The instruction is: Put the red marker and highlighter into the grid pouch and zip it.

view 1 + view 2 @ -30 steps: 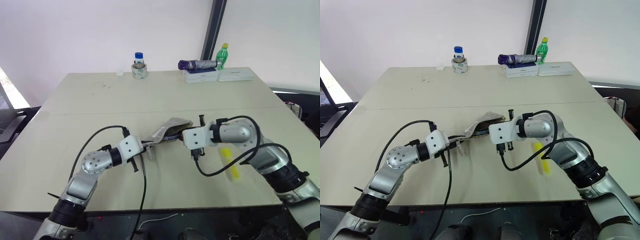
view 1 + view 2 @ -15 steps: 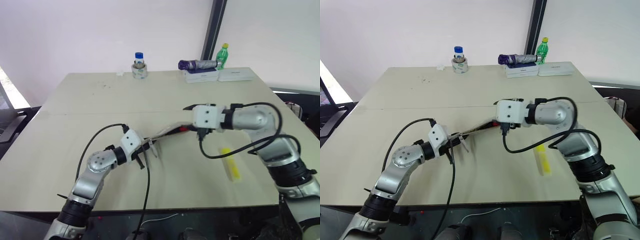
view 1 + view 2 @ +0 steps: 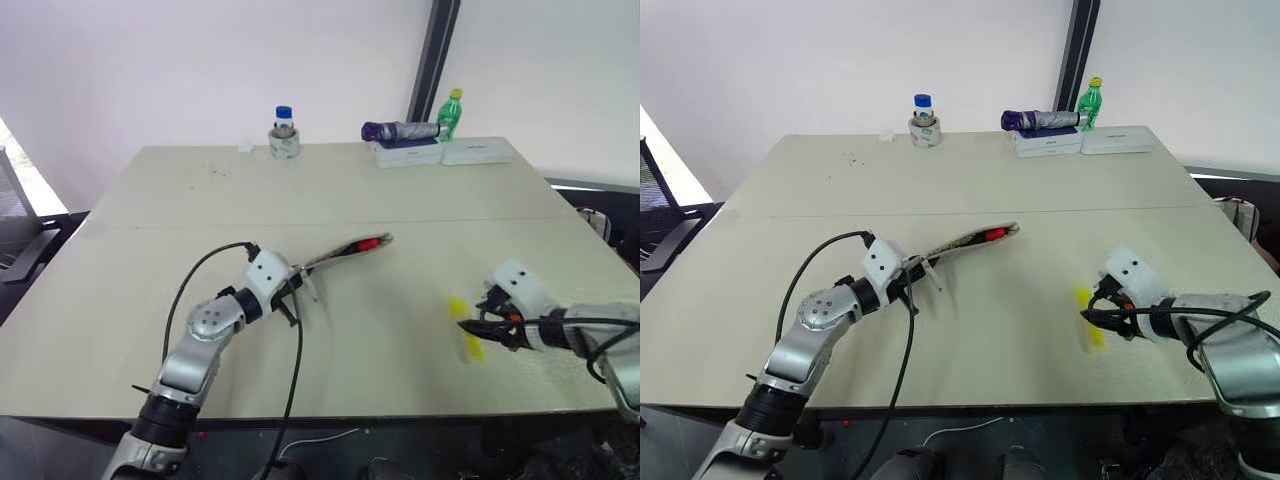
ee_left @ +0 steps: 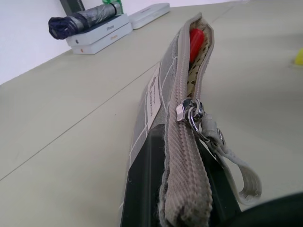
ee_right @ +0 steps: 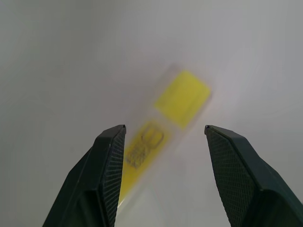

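My left gripper (image 3: 289,288) is shut on one end of the grid pouch (image 3: 335,255). The pouch sticks out edge-up above the table with its zipper open. The red marker (image 4: 196,39) sits inside the pouch, its red end showing at the far mouth. The zipper pull (image 4: 190,111) with its pale cord lies close to my left fingers. The yellow highlighter (image 3: 464,338) lies on the table at the front right. My right gripper (image 5: 163,130) hangs open just over it, a finger on each side, with nothing held.
At the table's far edge stand a blue-capped bottle inside a tape roll (image 3: 284,138), a folded purple umbrella (image 3: 398,130) on white boxes (image 3: 405,153), and a green bottle (image 3: 453,111). The front edge of the table (image 3: 350,400) lies close in front of the highlighter.
My right gripper left the pouch's far end, opened, and swung right and down to the highlighter. The left gripper kept hold of the pouch, which now sticks out straight with the marker inside.
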### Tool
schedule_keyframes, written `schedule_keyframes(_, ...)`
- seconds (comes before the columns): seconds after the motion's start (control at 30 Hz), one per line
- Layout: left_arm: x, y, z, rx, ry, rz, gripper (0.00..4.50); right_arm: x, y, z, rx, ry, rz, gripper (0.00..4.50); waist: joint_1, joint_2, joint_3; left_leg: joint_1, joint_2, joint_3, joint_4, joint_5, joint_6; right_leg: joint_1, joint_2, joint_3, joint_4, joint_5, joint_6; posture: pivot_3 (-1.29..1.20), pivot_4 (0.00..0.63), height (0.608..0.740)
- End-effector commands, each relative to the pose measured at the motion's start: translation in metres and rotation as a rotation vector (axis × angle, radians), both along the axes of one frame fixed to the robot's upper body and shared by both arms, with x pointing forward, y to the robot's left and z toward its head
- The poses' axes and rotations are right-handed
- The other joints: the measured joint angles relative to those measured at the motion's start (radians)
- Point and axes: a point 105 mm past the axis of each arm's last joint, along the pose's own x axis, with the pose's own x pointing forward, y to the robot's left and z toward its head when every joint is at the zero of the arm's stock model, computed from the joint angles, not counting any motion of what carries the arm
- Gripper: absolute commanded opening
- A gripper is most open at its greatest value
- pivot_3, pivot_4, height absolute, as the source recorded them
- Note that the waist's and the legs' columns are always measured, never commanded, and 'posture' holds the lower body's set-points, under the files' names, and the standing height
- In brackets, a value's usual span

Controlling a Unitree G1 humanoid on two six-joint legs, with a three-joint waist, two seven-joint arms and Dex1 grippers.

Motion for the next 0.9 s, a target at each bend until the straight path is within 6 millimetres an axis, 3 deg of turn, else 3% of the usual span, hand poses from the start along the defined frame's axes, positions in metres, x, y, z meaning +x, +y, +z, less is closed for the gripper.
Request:
schedule_keyframes(0.03,-0.002,-0.009,0.011,-0.005,-0.049,-0.055,0.0,-0.007,0.001,0.002,0.034,0.002,-0.063,2.73,0.0,0.0,0.0,0.0,0.0,0.0,0.0,0.0,0.0,0.0,0.0,0.0,0.0,0.0,0.0,0.0,0.15,0.74)
schedule_keyframes(0.3,-0.003,-0.015,0.012,0.0,-0.055,-0.09,0.0,-0.012,0.004,-0.018,0.076,0.075,-0.157,2.73,0.001,0.0,0.0,0.001,0.0,0.0,0.001,0.0,0.0,0.001,0.0,0.0,0.0,0.0,0.0,0.0,0.15,0.74)
schedule_keyframes(0.4,-0.003,-0.016,0.012,0.0,-0.057,-0.094,0.0,-0.008,-0.001,-0.019,0.04,0.064,-0.178,1.86,0.0,0.0,0.0,0.001,0.0,0.0,0.0,0.0,0.0,0.002,0.0,0.0,-0.001,0.0,0.0,0.0,0.15,0.74)
schedule_keyframes(0.47,-0.002,-0.016,0.012,0.001,-0.059,-0.094,0.0,-0.005,-0.003,-0.017,0.014,0.05,-0.176,0.89,0.001,0.0,0.0,0.002,0.0,0.0,0.0,0.0,0.0,0.002,0.0,0.0,-0.001,0.0,0.001,0.0,0.15,0.74)
schedule_keyframes(0.57,-0.002,-0.014,0.011,0.021,-0.066,-0.091,0.0,0.004,0.004,0.009,-0.121,-0.095,-0.006,0.85,0.0,0.0,0.0,0.002,0.0,0.0,0.001,0.0,0.0,0.003,0.0,0.0,-0.001,0.0,0.001,0.0,0.15,0.74)
schedule_keyframes(0.73,-0.002,-0.013,0.01,0.046,-0.083,-0.093,0.0,0.009,0.041,0.074,-0.248,-0.38,0.375,0.85,-0.004,-0.001,0.0,0.002,0.0,0.0,0.0,0.0,0.0,0.003,0.0,-0.001,-0.001,0.0,0.001,0.0,0.15,0.74)
schedule_keyframes(0.9,-0.003,-0.017,0.011,0.064,-0.106,-0.108,0.0,0.02,0.058,0.103,-0.327,-0.472,0.491,0.85,-0.002,-0.002,0.001,0.003,0.0,0.0,0.0,0.0,0.0,0.004,0.001,-0.001,-0.002,0.0,0.001,0.0,0.15,0.74)
